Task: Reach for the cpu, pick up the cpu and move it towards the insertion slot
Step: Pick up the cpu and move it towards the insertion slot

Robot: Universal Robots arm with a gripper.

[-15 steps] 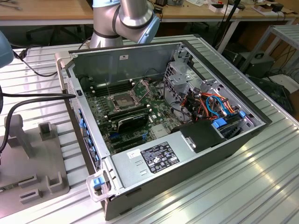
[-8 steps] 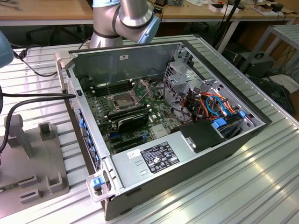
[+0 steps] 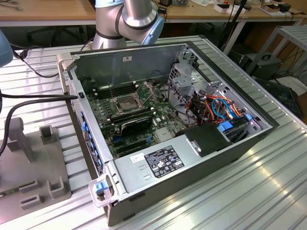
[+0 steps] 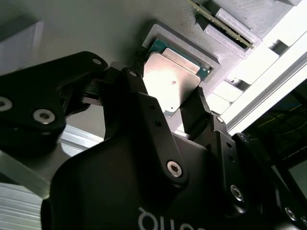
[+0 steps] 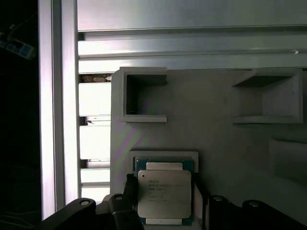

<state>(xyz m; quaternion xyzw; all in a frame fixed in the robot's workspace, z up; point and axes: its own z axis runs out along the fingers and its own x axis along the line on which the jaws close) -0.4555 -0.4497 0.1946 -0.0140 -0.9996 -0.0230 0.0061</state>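
My pincer point(image 4: 169, 98) straddles the cpu point(image 5: 164, 192) in its grey holder point(image 5: 216, 139), fingers apart and not yet clamped, so I judge the reach nearly finished; closing squarely matters.

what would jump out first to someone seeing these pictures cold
The open computer case on the ribbed metal table fills the exterior view, its CPU socket standing open on the green motherboard. In both wrist views the silver-topped CPU lies in a shallow recess of a grey holder block, with the black gripper straddling it, one finger on either side.
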